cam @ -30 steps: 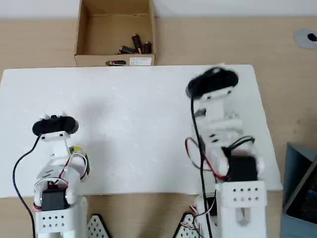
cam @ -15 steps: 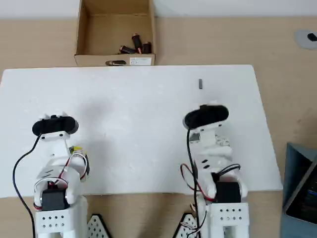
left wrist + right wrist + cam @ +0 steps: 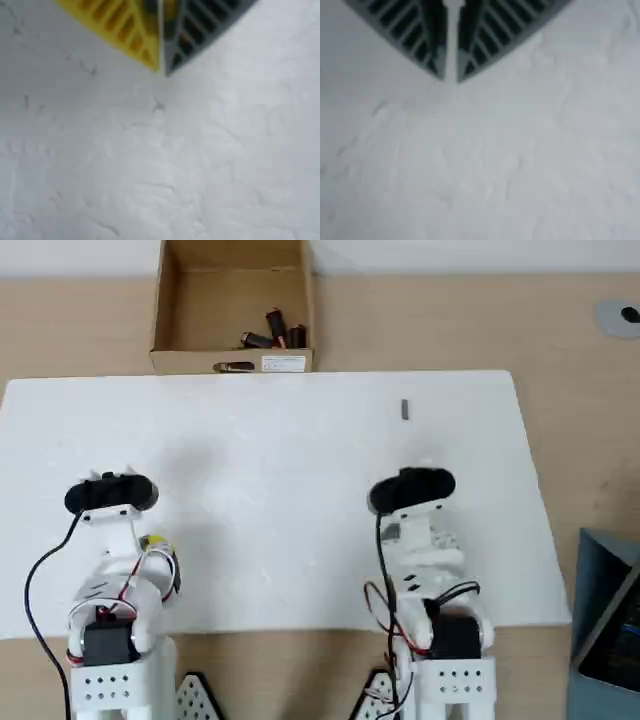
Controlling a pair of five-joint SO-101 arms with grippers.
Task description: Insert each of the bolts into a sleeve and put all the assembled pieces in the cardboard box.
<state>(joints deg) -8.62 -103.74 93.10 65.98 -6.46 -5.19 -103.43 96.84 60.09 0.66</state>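
The cardboard box (image 3: pixel 160 310) stands beyond the far edge of the white mat, with several dark assembled pieces (image 3: pixel 273 330) lying in its near right corner. One small dark piece (image 3: pixel 404 409) lies alone on the mat's far right part. Both arms are folded back near their bases, the left arm (image 3: pixel 110 495) at the near left and the right arm (image 3: pixel 412 490) at the near right, well short of the dark piece. My left gripper (image 3: pixel 162 70), with one yellow and one dark finger, is shut just above bare mat. My right gripper (image 3: pixel 451 77) is shut with nothing in it.
The white mat (image 3: pixel 260 490) covers most of the tan table. A grey bin (image 3: pixel 605 620) stands at the near right, off the mat. A round grey fitting (image 3: pixel 618 316) sits in the tabletop at the far right.
The right arm has drawn back from the mat's far right toward its base, uncovering the small dark piece lying there. The left arm has not moved.
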